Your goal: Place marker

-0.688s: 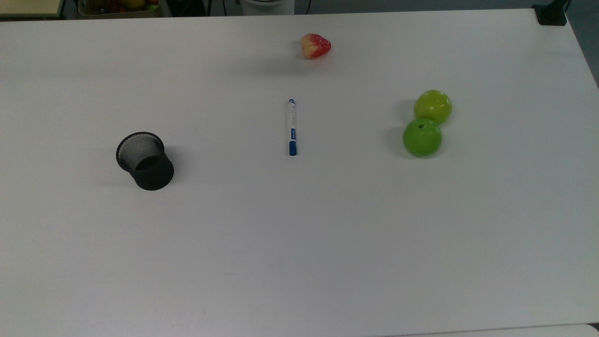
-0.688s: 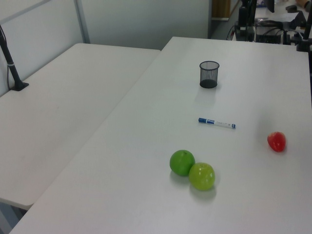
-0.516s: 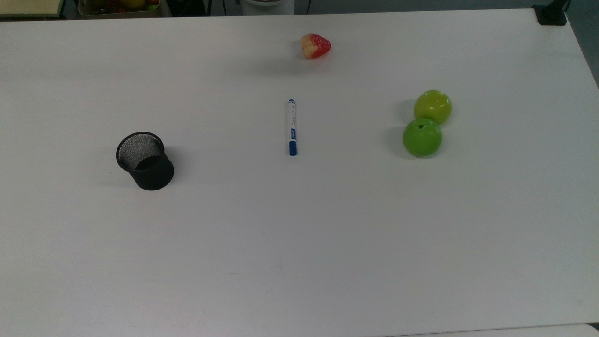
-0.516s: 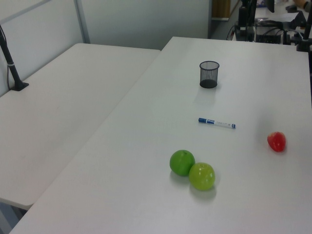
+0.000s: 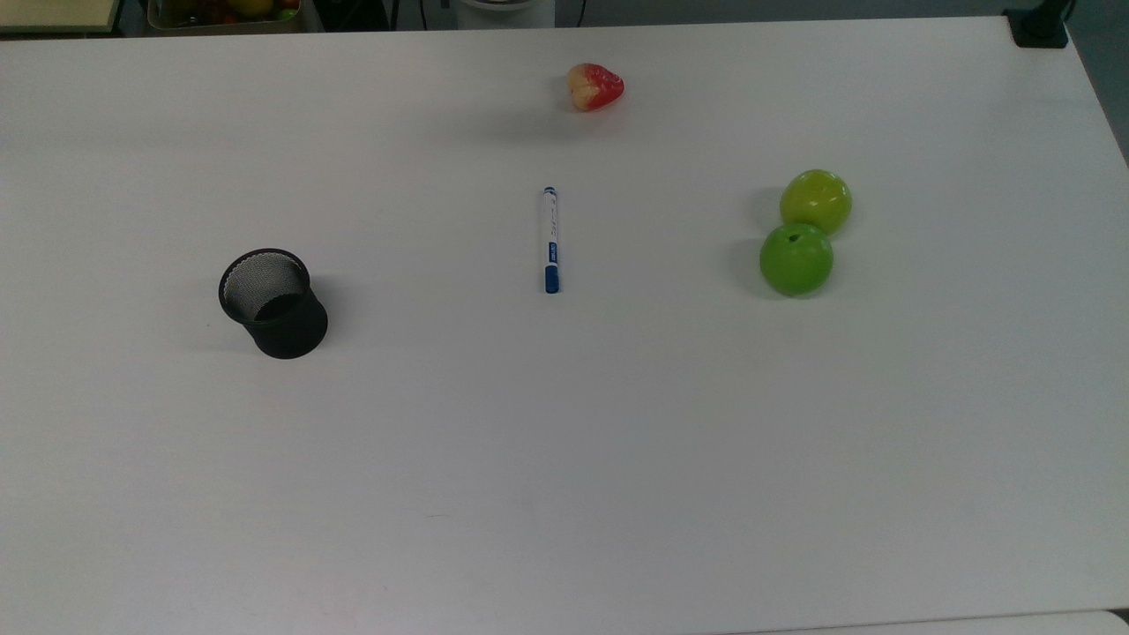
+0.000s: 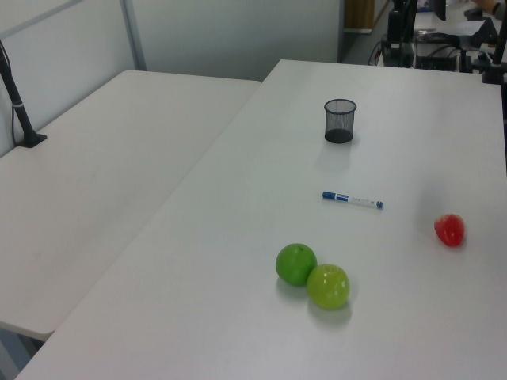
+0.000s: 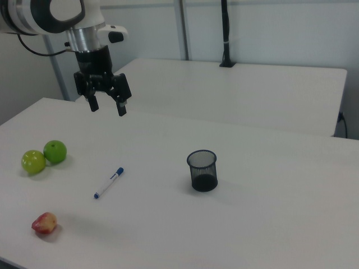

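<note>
The marker (image 5: 550, 240) lies flat near the middle of the white table (image 5: 617, 459), white with a blue cap toward the top view's bottom. It also lies in the left view (image 6: 352, 199) and the right view (image 7: 109, 182). My gripper (image 7: 107, 107) hangs open high above the table in the right view, up and left of the marker, with nothing between its fingers.
A black mesh pen cup (image 5: 273, 302) stands upright on the top view's left. Two green apples (image 5: 796, 258) (image 5: 816, 201) touch each other on the top view's right. A red and yellow fruit (image 5: 594, 86) sits near the far edge. A second table (image 6: 95, 182) adjoins.
</note>
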`<state>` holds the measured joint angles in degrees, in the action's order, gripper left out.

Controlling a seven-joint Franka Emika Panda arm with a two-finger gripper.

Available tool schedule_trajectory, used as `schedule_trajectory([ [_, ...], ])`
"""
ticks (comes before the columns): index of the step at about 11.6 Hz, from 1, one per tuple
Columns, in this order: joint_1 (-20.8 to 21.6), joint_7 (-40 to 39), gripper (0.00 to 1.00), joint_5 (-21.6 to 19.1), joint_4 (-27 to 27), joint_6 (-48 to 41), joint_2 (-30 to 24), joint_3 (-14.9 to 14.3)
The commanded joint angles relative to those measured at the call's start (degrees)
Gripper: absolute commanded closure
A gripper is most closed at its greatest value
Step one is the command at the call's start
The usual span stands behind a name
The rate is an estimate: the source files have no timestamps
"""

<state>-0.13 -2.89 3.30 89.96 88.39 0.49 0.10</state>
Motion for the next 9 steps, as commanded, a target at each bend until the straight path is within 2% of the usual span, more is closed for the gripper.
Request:
schedule_trajectory([
  [1,-0.22,-0.10,0.00,0.04,0.30,2.74,-0.22,0.16],
  [5,1.09,0.94,0.00,-0.66,0.31,4.68,1.10,0.95],
  [6,2.31,2.34,0.00,-0.58,0.39,5.38,1.18,1.82],
  [9,2.59,7.45,0.00,-0.66,0.39,6.00,1.36,5.95],
])
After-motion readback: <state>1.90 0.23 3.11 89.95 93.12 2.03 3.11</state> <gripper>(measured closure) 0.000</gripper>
